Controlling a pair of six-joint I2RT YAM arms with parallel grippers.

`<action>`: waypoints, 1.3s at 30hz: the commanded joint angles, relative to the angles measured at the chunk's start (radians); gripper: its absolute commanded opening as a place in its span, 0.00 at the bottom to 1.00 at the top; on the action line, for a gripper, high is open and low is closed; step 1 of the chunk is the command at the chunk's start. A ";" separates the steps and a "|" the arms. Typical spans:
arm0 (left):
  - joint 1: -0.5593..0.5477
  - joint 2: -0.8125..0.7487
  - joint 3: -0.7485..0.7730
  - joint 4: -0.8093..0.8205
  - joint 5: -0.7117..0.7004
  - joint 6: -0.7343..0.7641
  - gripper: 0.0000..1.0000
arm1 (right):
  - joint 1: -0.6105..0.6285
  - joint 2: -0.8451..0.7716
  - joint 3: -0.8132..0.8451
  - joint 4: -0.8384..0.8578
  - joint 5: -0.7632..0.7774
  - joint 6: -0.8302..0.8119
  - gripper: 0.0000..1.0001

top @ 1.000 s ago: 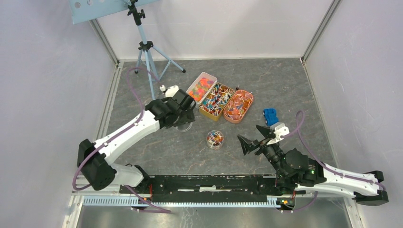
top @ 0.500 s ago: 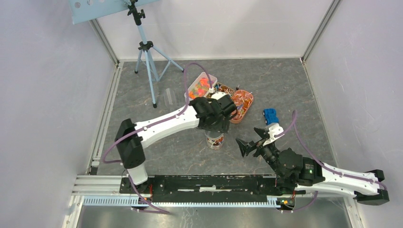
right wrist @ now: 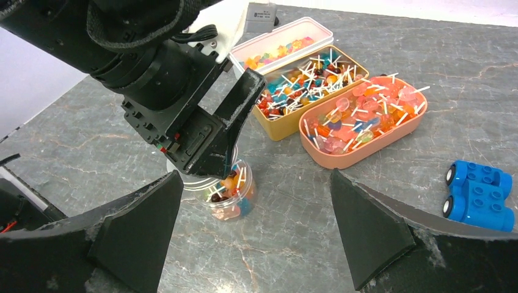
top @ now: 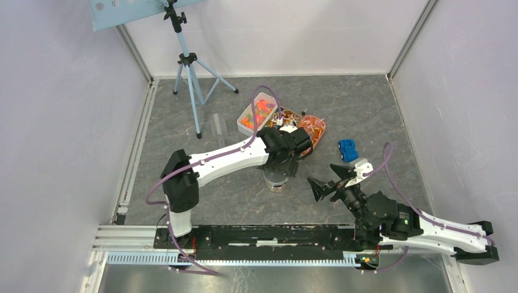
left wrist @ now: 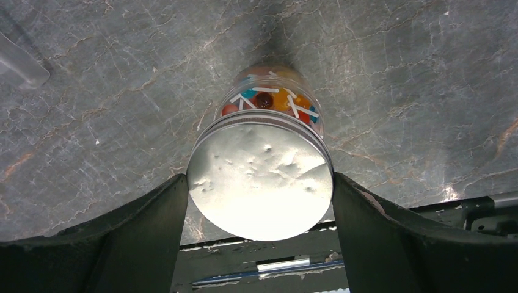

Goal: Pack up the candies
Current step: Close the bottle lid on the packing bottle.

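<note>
Left wrist: dimpled round lid (left wrist: 259,183) over candies (left wrist: 269,101)

top view: the left pincer (top: 278,174) covers most of the jar (top: 275,185) beneath it; only the jar's lower wall shows. the wrist behind the pincer hides the nearest end of the yellow tray (top: 286,115). the candies (top: 308,131) beyond the pincer are too small to tell apart.

left wrist view: the lid (left wrist: 261,177) between the fingers (left wrist: 153,238) blocks the jar's mouth. the finger roots are cut by the bottom edge. a clear item (left wrist: 18,61), far left of the pincer, is cut by the edge and cannot be identified.

right wrist view: the left pincer hides one end of the white tray (right wrist: 287,38) behind it.
</note>
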 commanded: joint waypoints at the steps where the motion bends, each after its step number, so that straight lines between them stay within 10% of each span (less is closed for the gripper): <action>1: -0.005 0.025 0.034 -0.009 -0.008 0.046 0.69 | 0.004 -0.023 0.000 0.015 0.016 0.016 0.98; 39: -0.001 0.088 -0.003 0.063 -0.006 0.049 1.00 | 0.005 -0.007 0.013 0.015 -0.007 0.007 0.98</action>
